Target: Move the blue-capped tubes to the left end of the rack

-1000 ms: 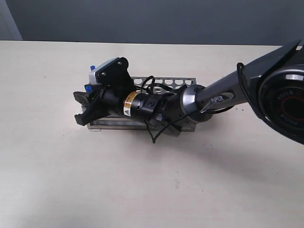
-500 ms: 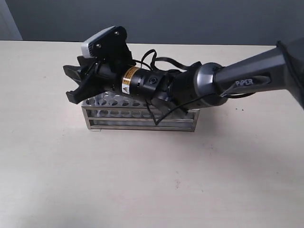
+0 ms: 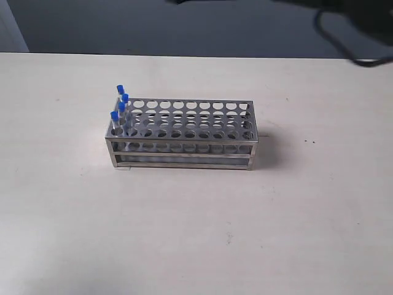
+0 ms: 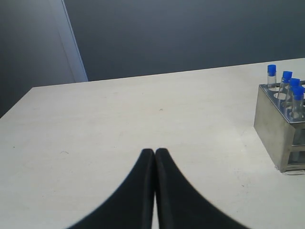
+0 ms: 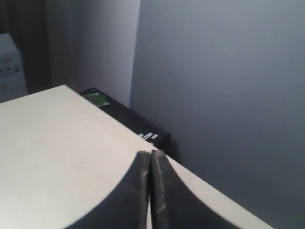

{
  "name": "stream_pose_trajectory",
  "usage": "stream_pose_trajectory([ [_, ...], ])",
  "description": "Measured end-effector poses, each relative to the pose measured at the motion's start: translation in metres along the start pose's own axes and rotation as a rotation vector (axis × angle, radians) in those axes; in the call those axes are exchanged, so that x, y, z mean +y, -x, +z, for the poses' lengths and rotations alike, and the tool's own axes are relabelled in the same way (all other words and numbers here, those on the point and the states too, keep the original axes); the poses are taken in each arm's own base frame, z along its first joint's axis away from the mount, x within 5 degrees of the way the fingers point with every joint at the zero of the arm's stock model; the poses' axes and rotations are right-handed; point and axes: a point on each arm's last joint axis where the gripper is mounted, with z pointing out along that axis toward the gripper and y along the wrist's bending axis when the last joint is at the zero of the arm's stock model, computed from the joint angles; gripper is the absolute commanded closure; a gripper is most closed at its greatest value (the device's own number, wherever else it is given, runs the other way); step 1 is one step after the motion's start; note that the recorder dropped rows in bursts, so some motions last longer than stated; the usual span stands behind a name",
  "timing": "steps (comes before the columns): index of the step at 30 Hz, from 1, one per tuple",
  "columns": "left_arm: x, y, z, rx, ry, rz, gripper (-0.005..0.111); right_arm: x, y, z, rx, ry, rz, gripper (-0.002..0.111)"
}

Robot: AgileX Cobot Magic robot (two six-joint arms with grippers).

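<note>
We find the four blue-capped tubes [image 3: 121, 109] standing close together at the left end of the rack [image 3: 184, 149], which sits at the centre of the exterior frame. The holes to their right look empty. We judge the placing done, so the step in hand is a check: keep both arms clear of the rack and confirm each tube sits upright in its own hole.

The left gripper [image 4: 155, 153] has its fingers pressed together and holds nothing. The right gripper [image 5: 150, 155] is the same.

The steel frame masks the tube bottoms. The left wrist view cuts the rack off, and the right wrist view does not show it.
</note>
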Motion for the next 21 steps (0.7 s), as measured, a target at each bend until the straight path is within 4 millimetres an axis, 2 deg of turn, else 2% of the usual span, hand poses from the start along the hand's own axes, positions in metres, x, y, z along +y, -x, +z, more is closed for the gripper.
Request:
stream_pose_trajectory([
  [2, 0.000, 0.000, 0.000, 0.000, 0.000, 0.000, 0.106, -0.009, 0.013, -0.043, -0.050, -0.038, 0.010, 0.108],
  [4, 0.000, 0.000, 0.000, 0.000, 0.000, 0.000, 0.106, -0.013, 0.015, -0.085, -0.087, -0.065, 0.032, 0.108],
  [8, 0.000, 0.000, 0.000, 0.000, 0.000, 0.000, 0.106, -0.011, -0.005, -0.148, -0.102, -0.085, 0.099, 0.108],
  [11, 0.000, 0.000, 0.000, 0.000, 0.000, 0.000, 0.106, -0.008, -0.019, -0.177, -0.092, -0.087, 0.160, 0.108],
  [14, 0.000, 0.000, 0.000, 0.000, 0.000, 0.000, 0.106, -0.006, -0.030, -0.196, -0.058, -0.087, 0.207, 0.108],
  [21, 0.000, 0.000, 0.000, 0.000, 0.000, 0.000, 0.106, -0.006, -0.028, -0.225, -0.108, -0.114, 0.123, 0.108],
])
